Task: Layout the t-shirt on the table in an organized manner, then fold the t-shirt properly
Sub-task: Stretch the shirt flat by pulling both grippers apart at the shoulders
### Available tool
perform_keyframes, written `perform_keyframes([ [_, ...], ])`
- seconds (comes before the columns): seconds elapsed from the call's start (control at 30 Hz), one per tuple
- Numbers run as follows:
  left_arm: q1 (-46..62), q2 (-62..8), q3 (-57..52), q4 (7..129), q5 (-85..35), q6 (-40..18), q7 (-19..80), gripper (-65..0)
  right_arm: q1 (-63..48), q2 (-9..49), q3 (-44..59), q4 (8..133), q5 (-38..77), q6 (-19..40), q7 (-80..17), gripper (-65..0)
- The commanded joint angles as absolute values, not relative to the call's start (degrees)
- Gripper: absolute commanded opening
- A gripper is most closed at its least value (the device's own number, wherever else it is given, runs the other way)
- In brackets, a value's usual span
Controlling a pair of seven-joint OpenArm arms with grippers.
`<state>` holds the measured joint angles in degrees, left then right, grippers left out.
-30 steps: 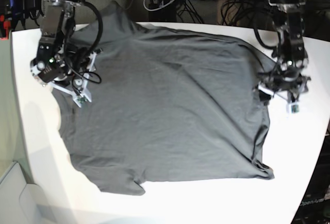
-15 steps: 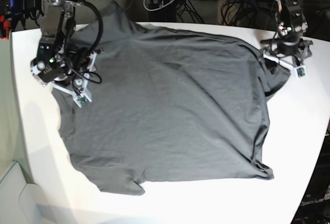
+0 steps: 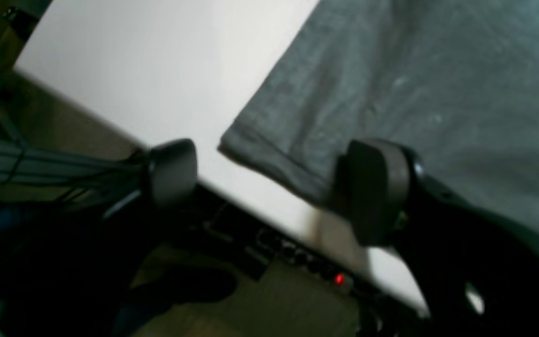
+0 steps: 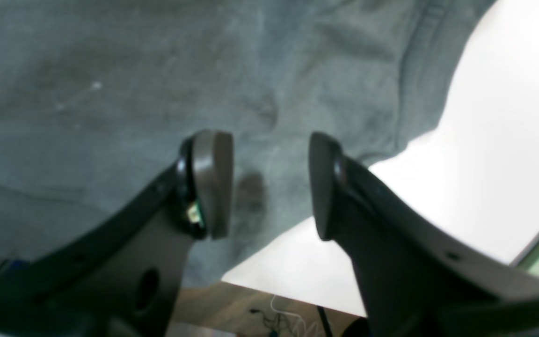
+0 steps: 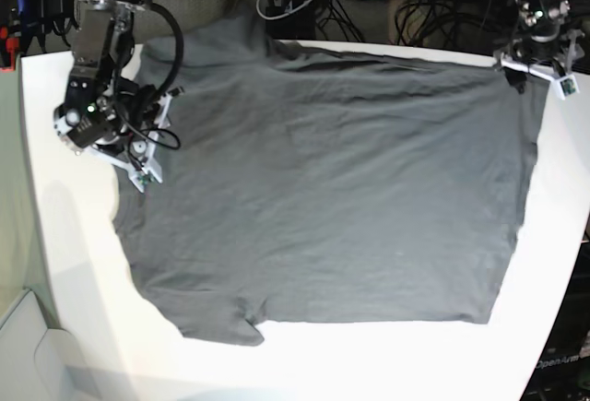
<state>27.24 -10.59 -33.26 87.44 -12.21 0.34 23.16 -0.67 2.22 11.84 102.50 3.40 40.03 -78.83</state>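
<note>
Now left hand [image 3: 269, 187] spread, empty, over t-shirt [image 5: 323, 189] corner at table [image 3: 157, 70] edge; right hand [image 4: 265, 182] spread above cloth.

Both arms have black housings with exposed black cables looping beside the joints. The right arm [image 5: 97, 97] carries white bracket plates near the wrist and a small green indicator light. The left arm [image 5: 539, 18] carries a white bracket with a small camera module. Each gripper has 2 curved black fingers ending in rounded grey pads [image 4: 213, 182]. Round holes pierce the finger bodies.
</note>
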Motion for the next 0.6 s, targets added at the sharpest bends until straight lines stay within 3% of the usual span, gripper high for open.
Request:
perform_keyframes([
  [0.0,29.1,-10.7,-33.4,88.1,-11.3,0.7,25.5,-17.3,0.2,2.5,11.9,103.5,3.7,40.0,-78.3,-37.7],
  [0.57,31.4,-9.9,-33.5,95.6,-11.4,0.9,26.0,-16.9,-2.3,2.3,11.5,106.0,3.7,40.0,-78.3,-37.4],
])
